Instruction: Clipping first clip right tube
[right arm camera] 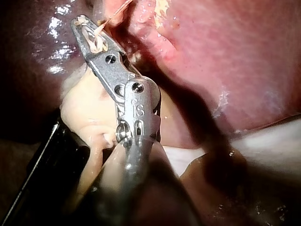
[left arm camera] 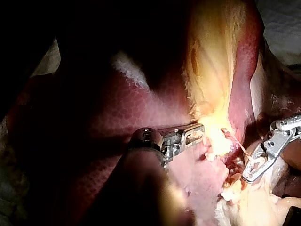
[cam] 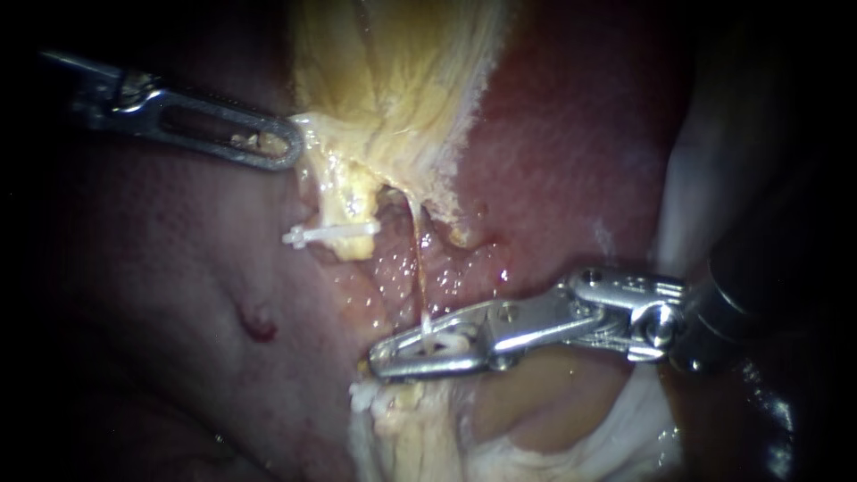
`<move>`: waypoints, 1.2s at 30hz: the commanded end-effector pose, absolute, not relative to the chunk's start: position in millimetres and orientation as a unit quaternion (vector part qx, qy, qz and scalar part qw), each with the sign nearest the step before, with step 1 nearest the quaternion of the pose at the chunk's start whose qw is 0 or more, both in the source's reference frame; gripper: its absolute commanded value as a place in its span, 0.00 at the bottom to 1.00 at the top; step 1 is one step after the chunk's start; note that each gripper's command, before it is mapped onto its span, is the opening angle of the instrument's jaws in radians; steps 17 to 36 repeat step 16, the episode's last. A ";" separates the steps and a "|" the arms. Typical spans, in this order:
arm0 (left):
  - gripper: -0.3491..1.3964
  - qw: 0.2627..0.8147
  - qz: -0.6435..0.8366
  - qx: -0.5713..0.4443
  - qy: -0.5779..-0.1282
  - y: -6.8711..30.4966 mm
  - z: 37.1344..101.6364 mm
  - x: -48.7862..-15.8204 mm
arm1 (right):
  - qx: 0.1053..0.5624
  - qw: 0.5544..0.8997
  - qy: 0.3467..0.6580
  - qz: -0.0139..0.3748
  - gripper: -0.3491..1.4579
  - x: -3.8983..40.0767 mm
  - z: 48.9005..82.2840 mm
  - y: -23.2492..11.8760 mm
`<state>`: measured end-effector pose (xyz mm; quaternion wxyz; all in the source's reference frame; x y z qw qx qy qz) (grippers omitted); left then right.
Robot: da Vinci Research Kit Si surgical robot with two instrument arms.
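Note:
The right tube (cam: 416, 259) is a thin tan strand running from the yellow gallbladder tissue (cam: 393, 80) down into my right instrument's jaws. My right instrument (cam: 377, 361) comes in from the right, its jaws shut on a white clip (cam: 442, 344) that sits around this strand. The right wrist view shows the same clip (right arm camera: 96, 43) near the instrument's tip (right arm camera: 81, 22). The thicker left tube (cam: 346, 207) carries a white clip (cam: 328, 235) across it. My left instrument (cam: 287, 150) is shut on the gallbladder's edge, also seen from its wrist (left arm camera: 200, 132).
Dark red liver (cam: 571, 152) surrounds the site on both sides. Pale yellow-white tissue (cam: 406, 428) lies just below the right instrument's jaws. A white strip (cam: 692, 178) shows at the right behind the instrument's wrist.

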<state>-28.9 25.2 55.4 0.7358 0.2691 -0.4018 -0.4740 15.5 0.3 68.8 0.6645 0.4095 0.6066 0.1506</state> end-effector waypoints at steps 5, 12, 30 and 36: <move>0.00 0.736 -0.474 0.269 -0.402 25.2 55.4 -28.9 | 0.408 0.672 0.599 0.151 0.00 15.0 69.1 0.8; 0.00 0.736 -0.474 0.269 -0.402 25.2 55.4 -28.9 | 0.408 0.672 0.598 0.154 0.00 15.0 69.1 0.8; 0.00 0.736 -0.474 0.269 -0.402 25.2 55.4 -28.9 | 0.410 0.672 0.597 0.156 0.00 14.9 69.2 0.8; 0.00 0.736 -0.474 0.269 -0.402 25.2 55.4 -28.9 | 0.410 0.672 0.597 0.156 0.00 14.9 69.2 0.8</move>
